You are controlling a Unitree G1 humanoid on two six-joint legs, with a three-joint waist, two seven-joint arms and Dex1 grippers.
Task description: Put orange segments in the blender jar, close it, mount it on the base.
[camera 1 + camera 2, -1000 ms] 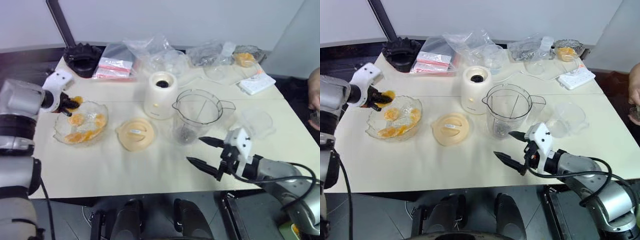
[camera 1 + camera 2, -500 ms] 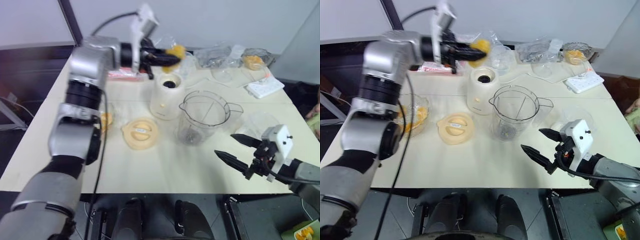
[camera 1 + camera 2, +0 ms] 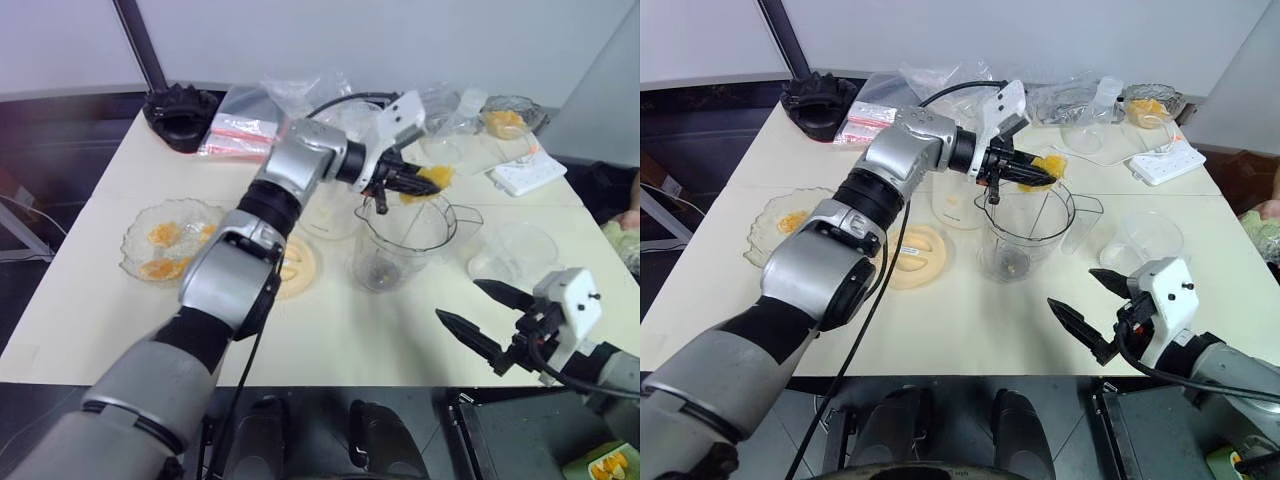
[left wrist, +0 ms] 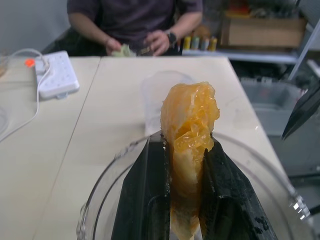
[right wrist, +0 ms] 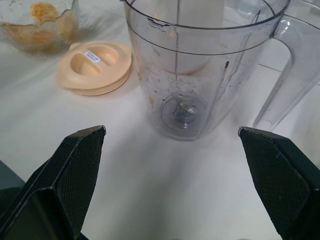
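The left gripper, which 1 second earlier was hovering at the glass bowl on the table's left side, is now reaching across the table and holding 1 orange segment above the open mouth of the blender jar. Its 2 black fingers are pinched tight on the segment. Judged from this, the transfer is nearly complete; release into the jar appears to be the step in hand. The right gripper is waiting near the table's front edge, right of the jar, jaws spread wide and holding nothing.

The segment is looking glossy, soft and pulpy, deep orange at its tip and paler between the fingers. The jar is standing upright at mid-table, clear, ribbed, with blades at its bottom and apparently no fruit inside yet. More orange segments are lying in the bowl. The pale-orange lid is resting flat beside the jar; the base is standing just behind it.
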